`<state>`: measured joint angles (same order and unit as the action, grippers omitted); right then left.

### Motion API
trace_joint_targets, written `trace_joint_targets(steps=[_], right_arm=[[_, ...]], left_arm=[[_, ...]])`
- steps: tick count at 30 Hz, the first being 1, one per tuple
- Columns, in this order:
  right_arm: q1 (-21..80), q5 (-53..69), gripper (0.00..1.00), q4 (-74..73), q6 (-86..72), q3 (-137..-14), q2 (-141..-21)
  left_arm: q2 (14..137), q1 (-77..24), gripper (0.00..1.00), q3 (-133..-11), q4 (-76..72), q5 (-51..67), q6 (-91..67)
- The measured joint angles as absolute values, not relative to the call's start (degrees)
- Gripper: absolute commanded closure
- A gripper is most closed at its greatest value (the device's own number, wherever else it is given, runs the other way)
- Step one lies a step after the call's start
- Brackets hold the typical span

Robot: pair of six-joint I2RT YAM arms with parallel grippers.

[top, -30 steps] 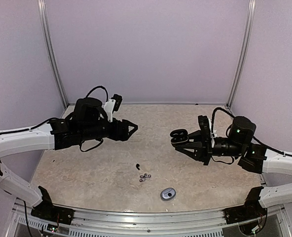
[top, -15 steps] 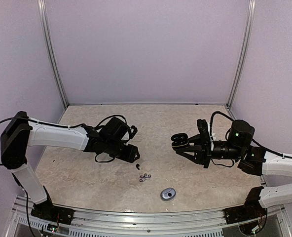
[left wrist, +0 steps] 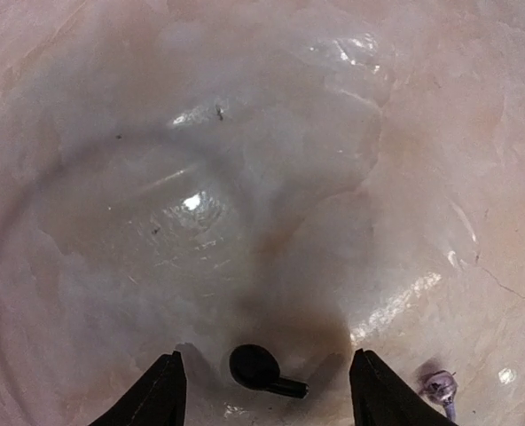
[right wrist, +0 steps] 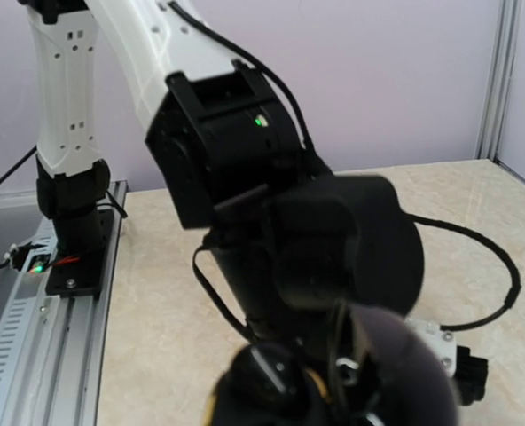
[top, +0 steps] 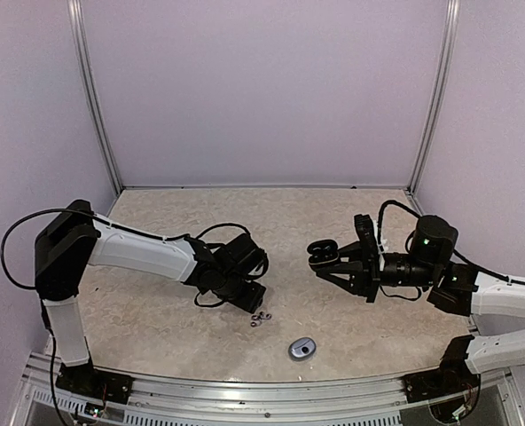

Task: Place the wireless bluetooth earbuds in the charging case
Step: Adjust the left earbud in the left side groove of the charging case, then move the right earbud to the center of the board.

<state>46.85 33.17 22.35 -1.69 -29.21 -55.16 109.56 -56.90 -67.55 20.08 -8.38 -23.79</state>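
A glossy black earbud lies on the table between my left gripper's open fingers, touching neither. From above, the left gripper is down at the tabletop and hides that bud. Two silvery-grey earbuds lie just right of it, and one shows at the edge of the left wrist view. My right gripper is shut on the open black charging case, held above the table at centre right. The case shows at the bottom of the right wrist view, blurred.
A small grey oval case lies near the front edge, right of the silvery buds. The left arm stands across from the held case in the right wrist view. Purple walls close in the marbled table.
My left arm has swung down and to the right, from mid-air to the tabletop, and now straddles the black earbud. The right arm with the case shifted slightly, then held still.
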Motion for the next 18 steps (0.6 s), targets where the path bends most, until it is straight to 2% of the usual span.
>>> trace_joint_targets(steps=[10, 13, 18], right_arm=[[46.9, 33.4, 1.0, 22.3, -1.8, -29.2, -55.2], [46.9, 33.4, 1.0, 22.2, -1.8, -29.2, -55.2], [46.9, 33.4, 1.0, 22.2, -1.8, -29.2, -55.2]], left_arm=[[111.5, -56.0, 0.52, -68.8, 23.5, -14.6, -24.5], [111.0, -54.6, 0.51, -68.1, 23.0, -13.9, -24.7], [109.9, -52.9, 0.44, -66.9, 22.6, -11.7, -24.7]])
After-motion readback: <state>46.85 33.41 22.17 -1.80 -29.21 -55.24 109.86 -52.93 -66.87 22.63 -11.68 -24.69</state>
